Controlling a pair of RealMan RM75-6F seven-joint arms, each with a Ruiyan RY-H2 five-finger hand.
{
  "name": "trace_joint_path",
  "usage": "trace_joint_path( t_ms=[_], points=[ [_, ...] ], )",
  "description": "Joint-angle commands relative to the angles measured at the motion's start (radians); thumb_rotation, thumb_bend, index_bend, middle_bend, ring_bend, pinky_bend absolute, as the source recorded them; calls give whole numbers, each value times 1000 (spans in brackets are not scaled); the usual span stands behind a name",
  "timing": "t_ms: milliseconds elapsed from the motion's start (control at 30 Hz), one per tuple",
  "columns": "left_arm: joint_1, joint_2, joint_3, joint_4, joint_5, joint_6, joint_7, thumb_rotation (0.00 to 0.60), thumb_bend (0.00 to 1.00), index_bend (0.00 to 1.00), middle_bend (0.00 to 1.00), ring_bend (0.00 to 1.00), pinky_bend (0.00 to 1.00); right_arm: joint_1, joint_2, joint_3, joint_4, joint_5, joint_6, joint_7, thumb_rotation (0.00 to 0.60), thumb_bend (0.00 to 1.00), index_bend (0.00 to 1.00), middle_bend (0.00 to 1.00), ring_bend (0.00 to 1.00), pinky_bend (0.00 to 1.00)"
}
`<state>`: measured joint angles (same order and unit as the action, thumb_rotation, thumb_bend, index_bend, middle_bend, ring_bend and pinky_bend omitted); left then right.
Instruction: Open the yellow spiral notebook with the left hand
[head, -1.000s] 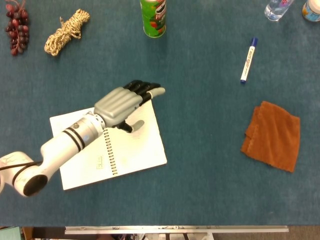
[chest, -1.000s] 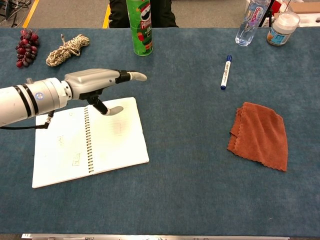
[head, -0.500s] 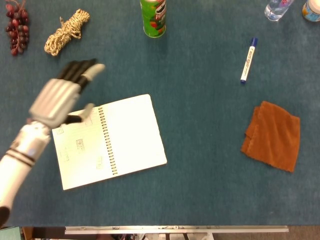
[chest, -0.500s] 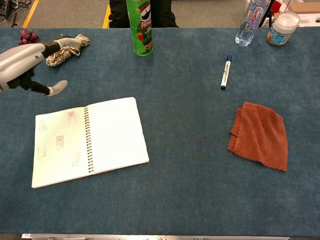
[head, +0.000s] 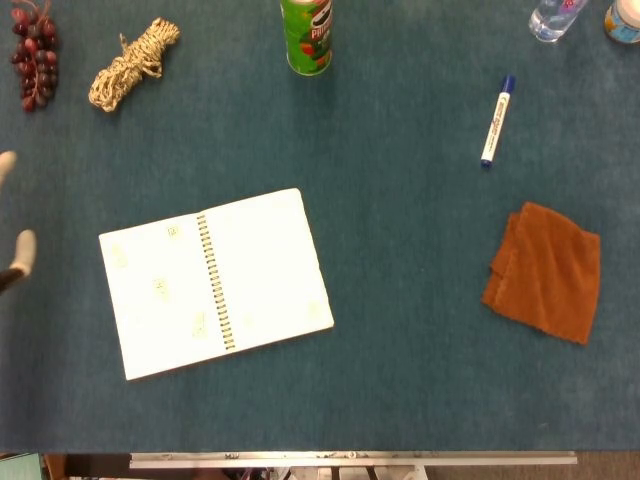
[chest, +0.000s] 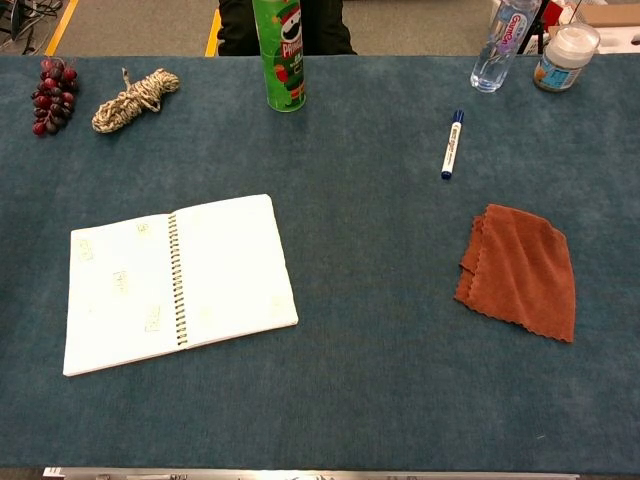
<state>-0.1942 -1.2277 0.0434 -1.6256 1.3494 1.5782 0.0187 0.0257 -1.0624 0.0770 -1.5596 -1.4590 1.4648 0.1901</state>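
The spiral notebook (head: 215, 283) lies flat and open on the blue table, its pale yellow pages on either side of the wire spine; the chest view shows the notebook (chest: 180, 283) the same way. Only a small part of my left hand (head: 20, 252) shows, at the far left edge of the head view, well clear of the notebook's left page. Its visible fingertips (head: 6, 165) are spread apart and hold nothing. In the chest view the left hand is out of frame. My right hand is in neither view.
Purple grapes (head: 34, 55) and a rope bundle (head: 132, 62) lie at the back left. A green chips can (head: 306, 34) stands at the back centre. A marker (head: 496, 121), an orange cloth (head: 545, 270), a water bottle (chest: 502, 40) and a jar (chest: 563, 56) are on the right.
My left hand has drawn away from above the open notebook, leftward to the edge of the head view and out of the chest view. The notebook stays open and still.
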Motion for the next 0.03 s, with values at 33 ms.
trace_joint_path(
  t_ms=[33],
  points=[
    [47, -16, 6, 31, 9, 37, -7, 600, 396, 97, 14, 0, 0, 1, 0, 0, -1, 2, -2, -2, 600, 252, 256, 245, 62, 115]
  ],
)
